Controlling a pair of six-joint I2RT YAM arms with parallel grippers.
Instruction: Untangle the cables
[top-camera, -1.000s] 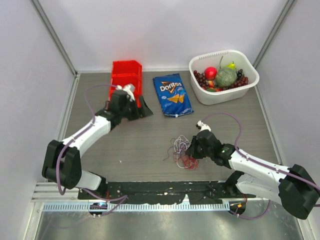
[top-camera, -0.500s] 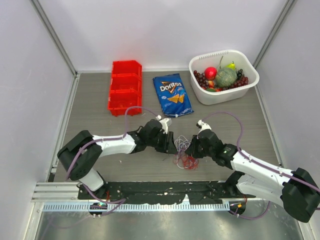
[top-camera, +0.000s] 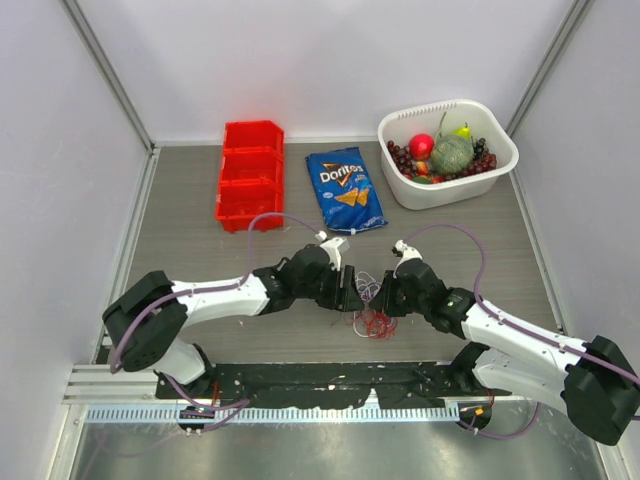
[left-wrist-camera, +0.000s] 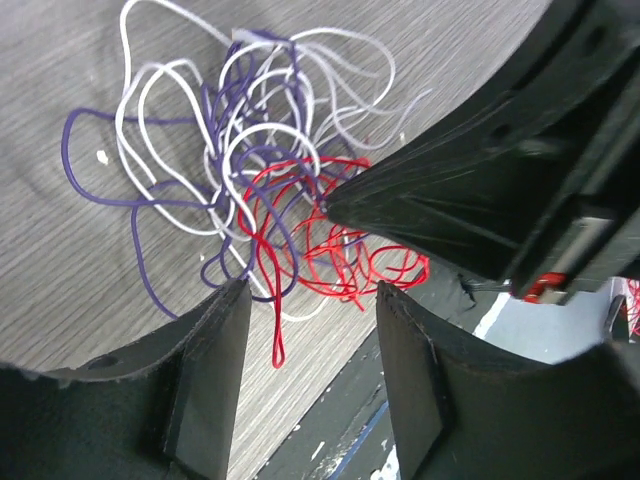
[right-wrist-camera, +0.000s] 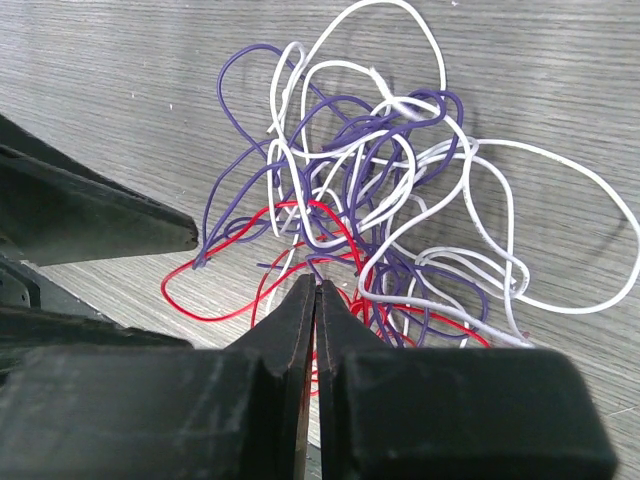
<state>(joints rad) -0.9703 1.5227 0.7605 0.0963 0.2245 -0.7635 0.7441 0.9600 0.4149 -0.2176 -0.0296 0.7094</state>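
The cables (top-camera: 368, 302) lie as a small tangle of white, purple and red loops on the table between both arms. In the left wrist view the cables (left-wrist-camera: 250, 170) spread just beyond my left gripper (left-wrist-camera: 310, 300), which is open; only a red loop end hangs down toward the gap between its fingers. My left gripper (top-camera: 352, 293) sits at the tangle's left edge. My right gripper (top-camera: 384, 300) is at the right edge. In the right wrist view my right gripper (right-wrist-camera: 316, 287) is shut, pinching thin strands of the cables (right-wrist-camera: 380, 200) at its tips.
A red bin (top-camera: 250, 175) stands at the back left. A blue Doritos bag (top-camera: 345, 190) lies beside it, and a white basket (top-camera: 447, 195) of fruit is at the back right. A black rail (top-camera: 330, 378) runs along the near table edge, close to the tangle.
My left arm has swung from the red bin down to the tangle's left side, its gripper still open. My right gripper has stayed shut at the tangle.
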